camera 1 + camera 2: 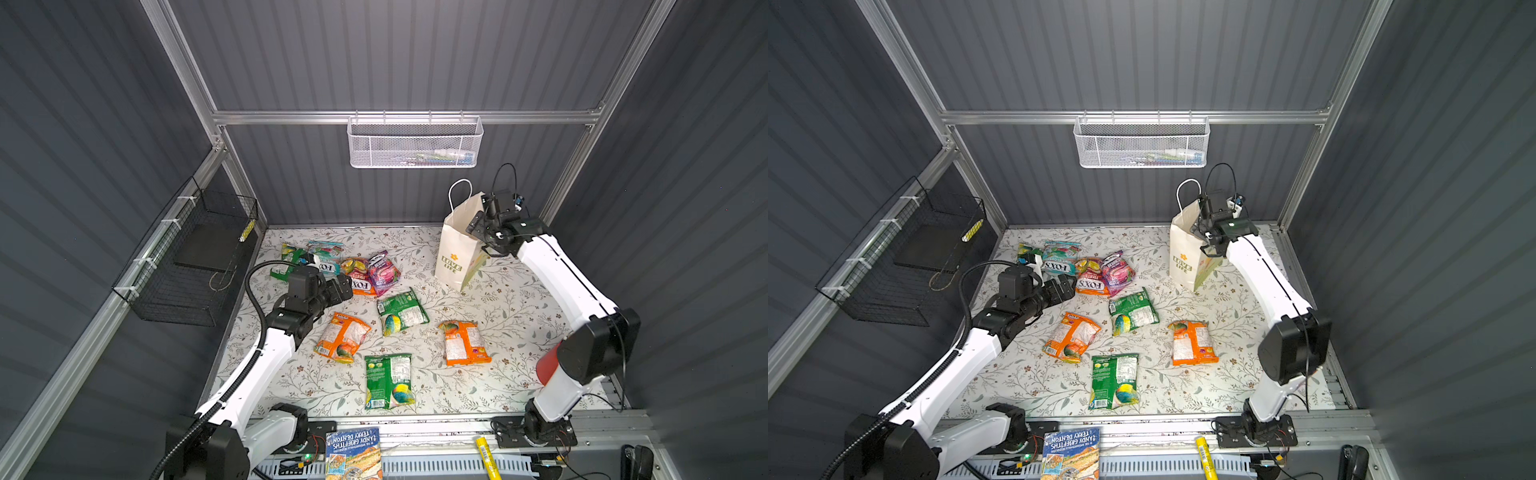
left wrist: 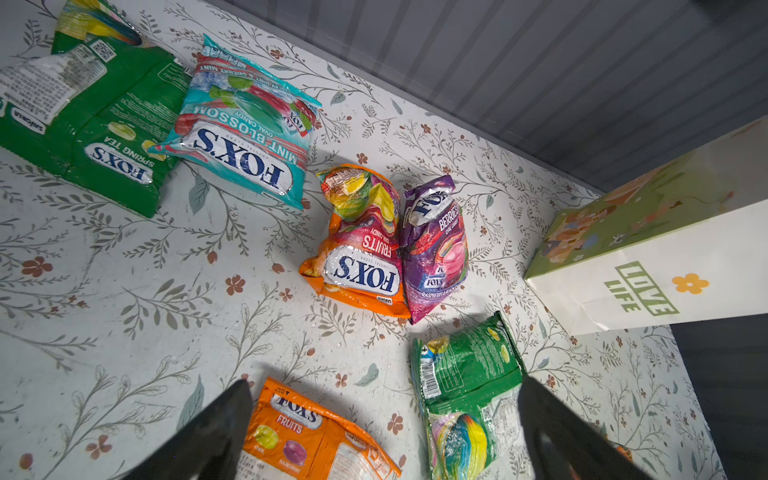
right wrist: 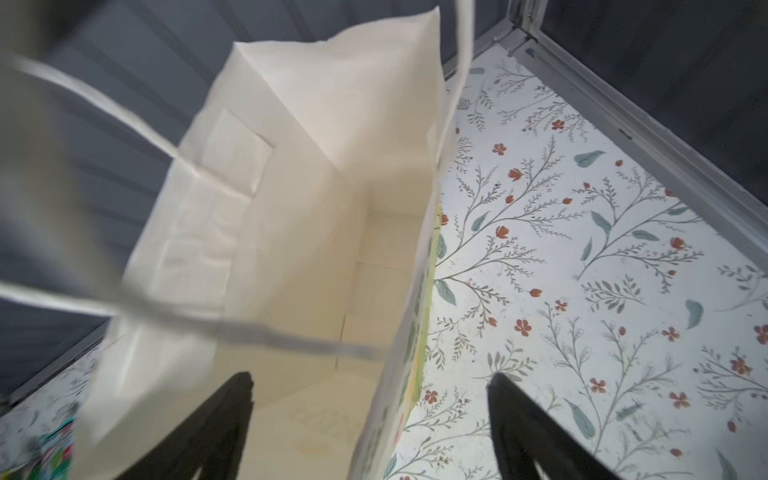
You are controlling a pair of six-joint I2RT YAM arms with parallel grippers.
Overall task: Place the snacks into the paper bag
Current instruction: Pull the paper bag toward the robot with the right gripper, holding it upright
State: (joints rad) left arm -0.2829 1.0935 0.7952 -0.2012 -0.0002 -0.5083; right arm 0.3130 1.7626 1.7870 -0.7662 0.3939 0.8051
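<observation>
At the far right of the floral-papered table (image 1: 503, 303), the white paper carrier bag (image 1: 455, 249) printed "LOVE LIFE" stands upright.
The right gripper (image 3: 372, 378) straddles its side wall, fingers apart and gripping nothing. The left gripper (image 2: 384, 382) hovers spread wide above the crinkly foil snack packets (image 1: 401, 311), eight of which lie loose to the left of the bag or in front of it.

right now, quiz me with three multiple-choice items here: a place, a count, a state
1. Where does the paper bag stand? A) far right of the table B) its near edge C) inside the mesh basket
2. How many green packets show? A) one B) three C) six
3. The left tool is? A) shut on an orange packet B) open, empty C) shut, empty
1A, upright near the back right corner; 2B, three lie in both top views; 3B, its fingers stand wide apart, gripping nothing.
</observation>
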